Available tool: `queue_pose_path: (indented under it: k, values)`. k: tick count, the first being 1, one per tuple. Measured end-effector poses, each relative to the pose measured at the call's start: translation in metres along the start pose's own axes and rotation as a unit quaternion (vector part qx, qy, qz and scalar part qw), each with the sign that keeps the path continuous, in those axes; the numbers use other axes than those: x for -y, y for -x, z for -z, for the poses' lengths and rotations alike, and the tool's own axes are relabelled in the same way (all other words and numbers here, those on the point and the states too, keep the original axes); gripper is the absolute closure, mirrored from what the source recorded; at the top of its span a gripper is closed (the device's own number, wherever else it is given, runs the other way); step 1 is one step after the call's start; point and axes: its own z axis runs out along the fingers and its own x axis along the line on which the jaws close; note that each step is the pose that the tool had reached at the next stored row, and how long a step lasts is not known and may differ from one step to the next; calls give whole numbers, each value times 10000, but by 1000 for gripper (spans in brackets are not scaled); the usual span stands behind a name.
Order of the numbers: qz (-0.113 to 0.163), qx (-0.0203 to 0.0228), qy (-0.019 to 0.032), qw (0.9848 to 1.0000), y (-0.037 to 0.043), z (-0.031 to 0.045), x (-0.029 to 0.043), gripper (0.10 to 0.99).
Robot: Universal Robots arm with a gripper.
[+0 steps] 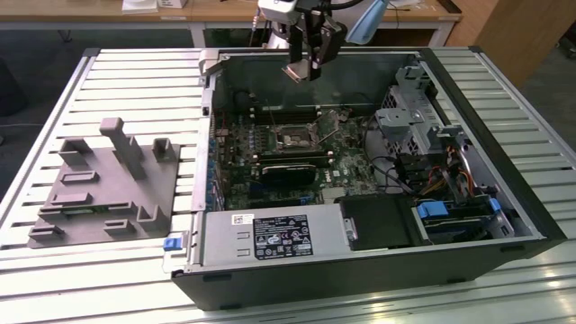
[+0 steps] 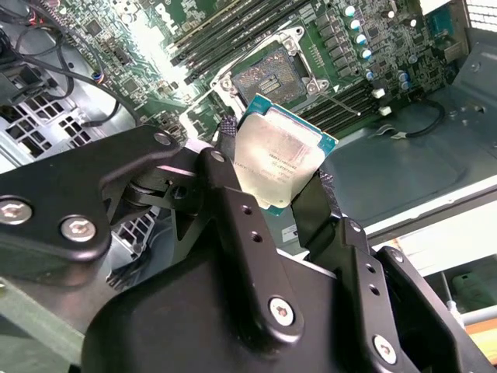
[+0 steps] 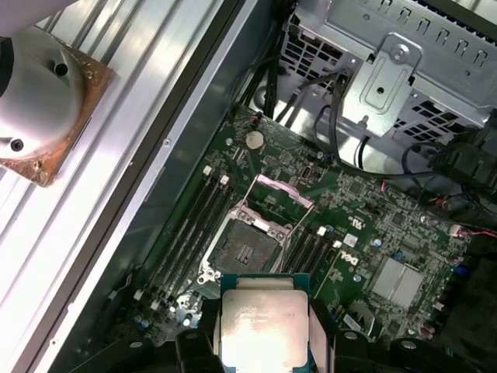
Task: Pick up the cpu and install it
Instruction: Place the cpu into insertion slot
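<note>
The cpu (image 2: 281,161) is a flat square chip with a shiny silver top and a pale rim, and my gripper (image 2: 276,175) is shut on its edges. In the first wrist view the cpu (image 3: 262,320) hangs above the motherboard, a short way from the open black socket (image 3: 247,250) with its raised metal frame. In the exterior view the gripper (image 1: 306,67) holds the cpu (image 1: 298,71) high over the far part of the open computer case, with the socket (image 1: 295,140) well below it.
The open computer case (image 1: 360,270) lies on a slatted metal table (image 1: 135,74). A grey fixture block (image 1: 104,189) with upright posts sits at the exterior view's left. A drive cage (image 1: 405,121), cables and blue-tabbed drive bays crowd the case's right side.
</note>
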Motion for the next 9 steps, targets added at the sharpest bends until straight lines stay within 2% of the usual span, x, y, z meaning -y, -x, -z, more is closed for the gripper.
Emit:
queue_pose_path:
  k: [9]
  values:
    - [-94, 5, -1, 10000, 0, -4, 0, 549]
